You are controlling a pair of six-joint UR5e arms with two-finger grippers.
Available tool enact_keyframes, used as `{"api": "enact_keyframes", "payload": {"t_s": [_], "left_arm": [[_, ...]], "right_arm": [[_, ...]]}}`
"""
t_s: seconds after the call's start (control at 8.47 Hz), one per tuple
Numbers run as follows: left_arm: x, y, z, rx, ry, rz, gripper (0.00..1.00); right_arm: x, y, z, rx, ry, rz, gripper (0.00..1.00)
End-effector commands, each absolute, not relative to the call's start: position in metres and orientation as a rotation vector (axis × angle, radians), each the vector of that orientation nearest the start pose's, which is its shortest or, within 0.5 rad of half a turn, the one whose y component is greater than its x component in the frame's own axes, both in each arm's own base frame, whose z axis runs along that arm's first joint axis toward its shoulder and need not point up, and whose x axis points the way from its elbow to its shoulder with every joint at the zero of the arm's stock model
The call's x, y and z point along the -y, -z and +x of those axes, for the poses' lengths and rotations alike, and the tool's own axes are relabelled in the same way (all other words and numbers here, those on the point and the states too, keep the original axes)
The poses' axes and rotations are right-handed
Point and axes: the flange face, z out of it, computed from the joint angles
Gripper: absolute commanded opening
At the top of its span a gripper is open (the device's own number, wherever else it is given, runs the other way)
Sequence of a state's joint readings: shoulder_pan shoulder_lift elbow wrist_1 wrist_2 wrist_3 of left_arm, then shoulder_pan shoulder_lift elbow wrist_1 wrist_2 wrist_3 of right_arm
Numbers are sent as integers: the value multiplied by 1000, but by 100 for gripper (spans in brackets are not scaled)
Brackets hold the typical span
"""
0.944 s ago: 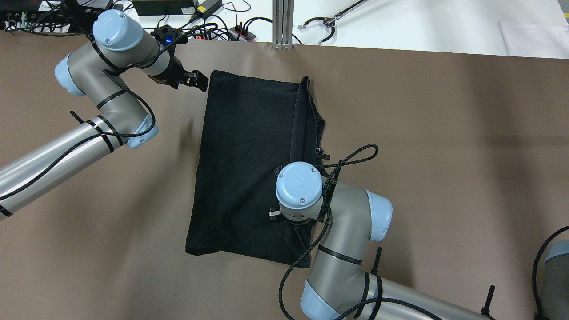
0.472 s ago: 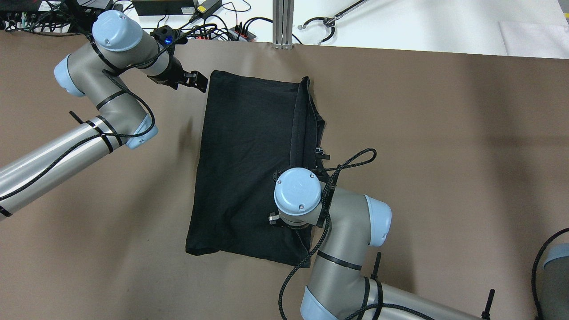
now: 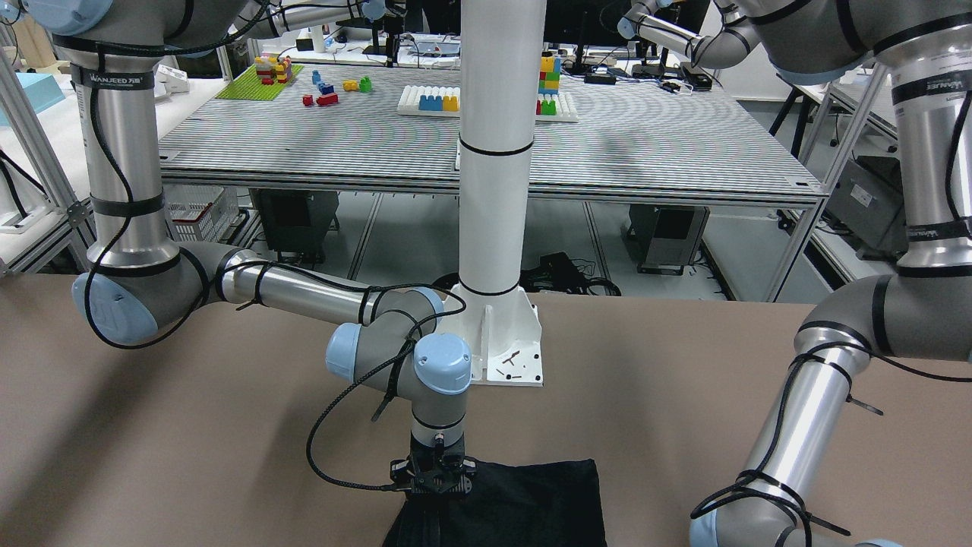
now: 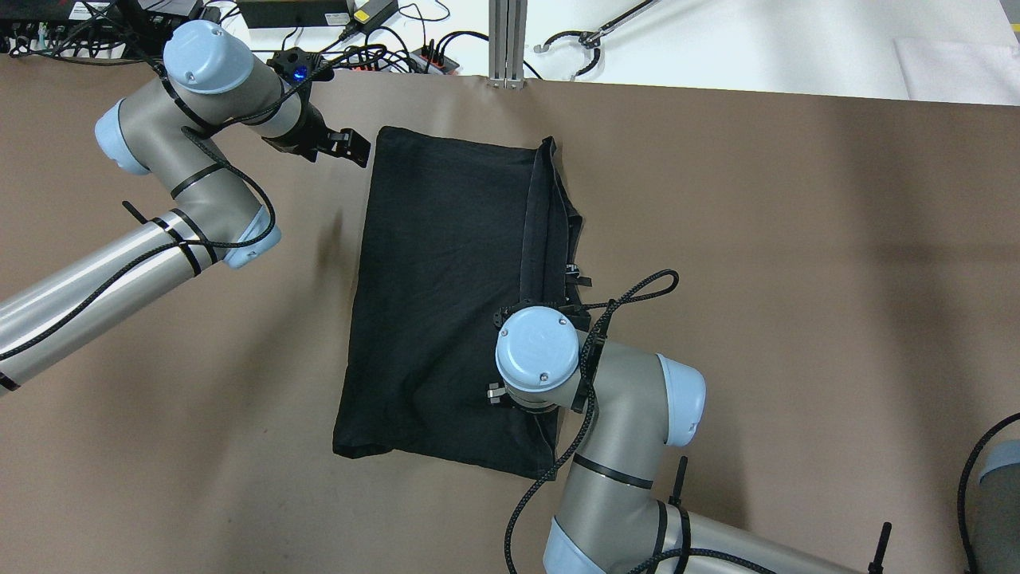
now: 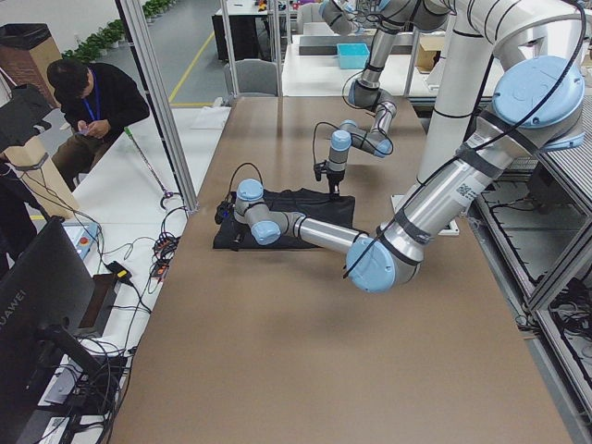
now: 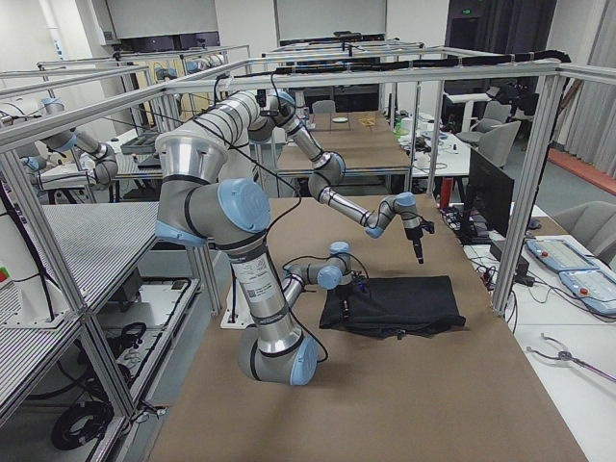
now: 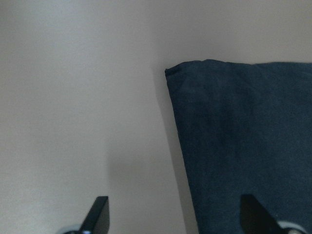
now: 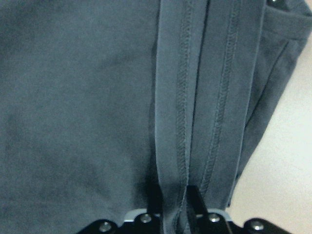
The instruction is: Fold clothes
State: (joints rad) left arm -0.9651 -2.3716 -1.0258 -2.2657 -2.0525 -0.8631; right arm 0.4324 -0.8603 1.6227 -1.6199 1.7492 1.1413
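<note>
On the brown table (image 4: 797, 239), right gripper (image 8: 174, 197) clamps the black garment (image 4: 446, 303); left gripper (image 7: 174, 207) spread apart.

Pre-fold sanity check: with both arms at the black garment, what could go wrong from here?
Right gripper pinches only the stitched hems of the black garment; lifting may take some layers and leave others.
Left gripper is open, straddling the garment's side edge short of its corner; closing there may bunch cloth and miss the corner.
</note>
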Motion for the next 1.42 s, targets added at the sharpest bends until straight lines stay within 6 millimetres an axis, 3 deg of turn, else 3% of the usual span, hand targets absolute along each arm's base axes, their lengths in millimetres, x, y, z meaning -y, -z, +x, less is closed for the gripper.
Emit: {"api": "enact_keyframes", "payload": {"t_s": [0.0, 0.35, 0.59, 0.71, 0.83, 0.94, 1.06, 1.3], "left_arm": [[719, -330, 392, -951, 5, 392, 94], [719, -332, 392, -950, 5, 391, 94], [718, -330, 392, -952, 6, 393, 94], [718, -330, 392, -953, 7, 392, 95], [718, -331, 391, -952, 7, 391, 95], [717, -333, 391, -951, 8, 389, 94], [716, -331, 390, -955, 7, 393, 94], [715, -330, 391, -957, 10, 392, 94]], "right_arm": [[395, -225, -586, 717, 64, 144, 10], [388, -231, -572, 728, 66, 149, 6], [378, -262, -548, 710, 65, 145, 2], [372, -276, -538, 704, 79, 146, 14], [372, -273, -537, 709, 80, 149, 53], [372, -267, -538, 718, 82, 150, 83], [376, -258, -539, 728, 78, 159, 90], [388, -247, -535, 738, 58, 173, 92]]}}
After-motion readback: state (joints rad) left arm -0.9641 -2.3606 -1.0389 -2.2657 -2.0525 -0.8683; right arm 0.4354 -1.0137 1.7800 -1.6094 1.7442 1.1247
